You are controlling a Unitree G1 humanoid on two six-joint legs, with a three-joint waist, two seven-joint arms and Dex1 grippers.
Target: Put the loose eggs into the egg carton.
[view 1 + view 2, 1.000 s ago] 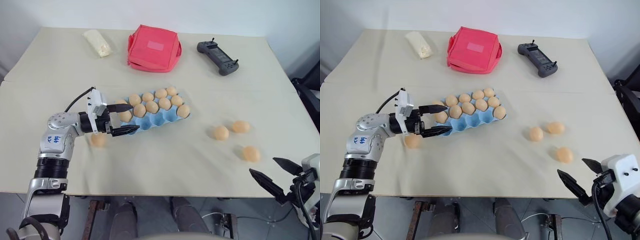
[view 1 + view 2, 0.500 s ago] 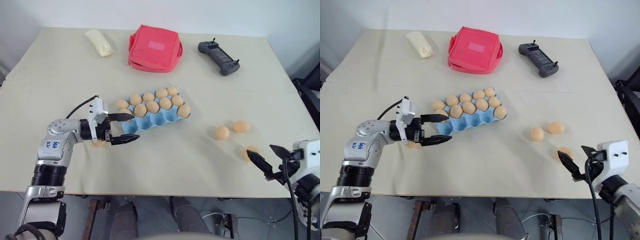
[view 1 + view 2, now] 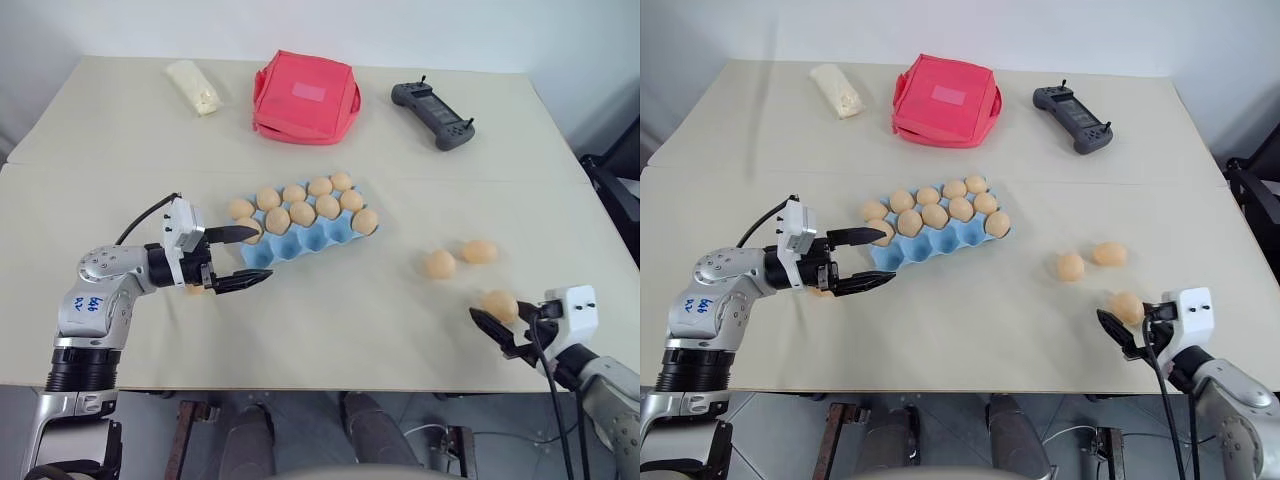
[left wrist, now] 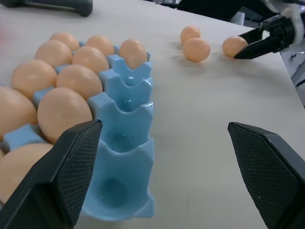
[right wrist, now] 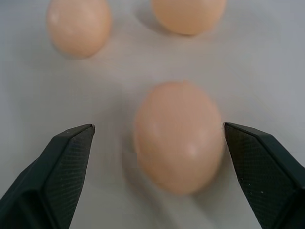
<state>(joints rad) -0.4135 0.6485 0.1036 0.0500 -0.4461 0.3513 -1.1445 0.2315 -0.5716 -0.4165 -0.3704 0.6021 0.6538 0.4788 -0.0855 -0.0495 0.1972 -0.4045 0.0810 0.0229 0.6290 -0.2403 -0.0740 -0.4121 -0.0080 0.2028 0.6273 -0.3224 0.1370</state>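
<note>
The light blue egg carton (image 3: 303, 243) lies mid-table with several tan eggs in its back cups and empty front cups (image 4: 119, 143). My left gripper (image 3: 265, 252) is open at the carton's left end, level with the table. One egg (image 3: 821, 292) peeks out from under it. Three loose eggs lie to the right: two side by side (image 3: 438, 264) (image 3: 479, 251), and a nearer one (image 3: 498, 304). My right gripper (image 5: 158, 126) is open, with that nearest egg (image 5: 178, 136) between its fingers; contact is not visible.
A red square pouch (image 3: 305, 95), a black handheld controller (image 3: 433, 103) and a white packet (image 3: 195, 85) lie along the back of the table. The table's front edge (image 3: 330, 388) runs below both grippers.
My right gripper has come forward and down from the table's front edge and now straddles the nearest loose egg. The left gripper has drawn back a little from the carton.
</note>
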